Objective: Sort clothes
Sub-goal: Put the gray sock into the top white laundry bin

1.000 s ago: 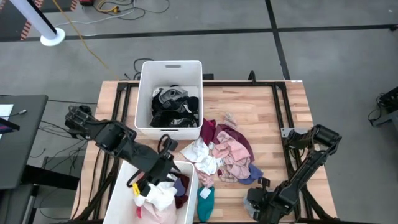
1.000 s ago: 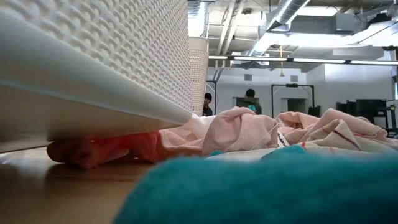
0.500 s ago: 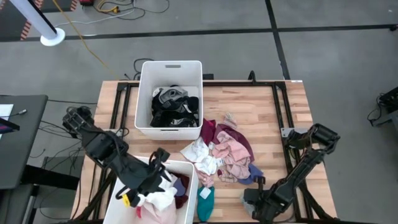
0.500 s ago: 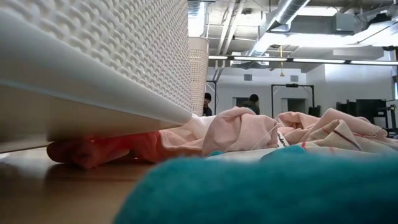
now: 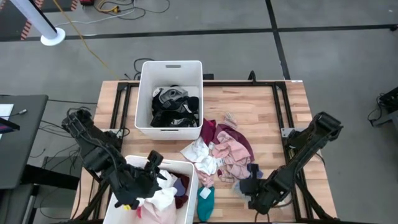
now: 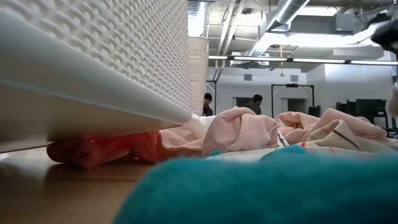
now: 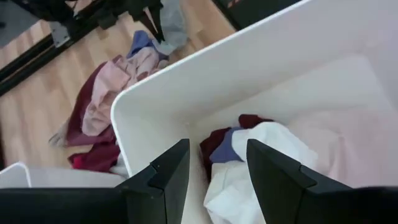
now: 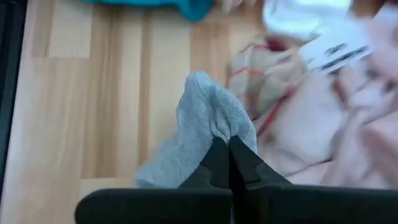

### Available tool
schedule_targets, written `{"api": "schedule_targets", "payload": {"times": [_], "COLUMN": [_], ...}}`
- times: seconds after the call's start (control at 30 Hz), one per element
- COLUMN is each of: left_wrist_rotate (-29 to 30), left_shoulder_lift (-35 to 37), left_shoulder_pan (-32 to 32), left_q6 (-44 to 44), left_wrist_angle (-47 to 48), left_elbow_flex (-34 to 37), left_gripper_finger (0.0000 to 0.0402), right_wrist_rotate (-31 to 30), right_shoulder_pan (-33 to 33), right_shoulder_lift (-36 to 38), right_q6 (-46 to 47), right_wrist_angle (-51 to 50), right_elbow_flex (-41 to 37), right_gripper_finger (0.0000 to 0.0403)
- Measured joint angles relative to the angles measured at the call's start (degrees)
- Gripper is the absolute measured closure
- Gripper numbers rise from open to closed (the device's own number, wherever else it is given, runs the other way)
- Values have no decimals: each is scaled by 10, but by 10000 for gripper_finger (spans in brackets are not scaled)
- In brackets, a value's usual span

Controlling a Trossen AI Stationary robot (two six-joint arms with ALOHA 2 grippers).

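A pile of clothes [image 5: 224,152] in pink, maroon and white lies on the wooden table, with a teal piece [image 5: 205,202] at its near side. My right gripper [image 5: 249,178] is at the pile's near right edge, shut on a grey cloth [image 8: 199,118]. My left gripper [image 7: 217,168] hovers open over the near white bin [image 5: 191,169], above the white, maroon and blue clothes [image 7: 249,143] inside it. The far white bin [image 5: 170,67] holds black and grey clothes [image 5: 174,106]. My right gripper pinches a raised fold of the grey cloth [image 8: 214,132] between its two fingertips, coming slanting from above and from the table's near right. The cloth is drawn up into a peak at the fingers. Its lower part [image 8: 155,174] trails toward the wood.
The two bins stand on the table's left half, one far and one near. Bare wood [image 5: 273,118] lies right of the pile. In the low view the teal cloth [image 6: 261,186] and the bin wall [image 6: 93,56] fill the foreground. People stand in the room behind.
My right gripper has moved a little toward the pile and shut on the grey cloth. My left arm has drawn back toward the table's near left corner, its gripper staying open over the near bin.
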State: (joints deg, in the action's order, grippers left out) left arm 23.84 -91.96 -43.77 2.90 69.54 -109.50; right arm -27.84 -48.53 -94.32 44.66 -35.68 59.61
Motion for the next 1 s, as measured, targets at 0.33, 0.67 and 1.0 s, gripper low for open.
{"api": "schedule_targets", "payload": {"times": [0.33, 0.67, 1.0], "left_wrist_rotate": [141, 301, 344], "left_shoulder_lift": [0, 0, 11], "left_shoulder_pan": [-61, -117, -112], "left_q6": [15, -9, -15], "left_wrist_angle": [-15, -87, -140], "left_elbow_flex": [51, 126, 161], "left_gripper_finger": [246, 246, 246], "right_wrist_rotate": [-74, -131, -131], "right_shoulder_pan": [35, 98, 167], "right_shoulder_lift": [109, 173, 224], "right_q6": [-157, -376, -535], "right_wrist_angle": [21, 123, 209], "right_elbow_flex": [1, 1, 2], "right_gripper_finger": [403, 403, 403]}}
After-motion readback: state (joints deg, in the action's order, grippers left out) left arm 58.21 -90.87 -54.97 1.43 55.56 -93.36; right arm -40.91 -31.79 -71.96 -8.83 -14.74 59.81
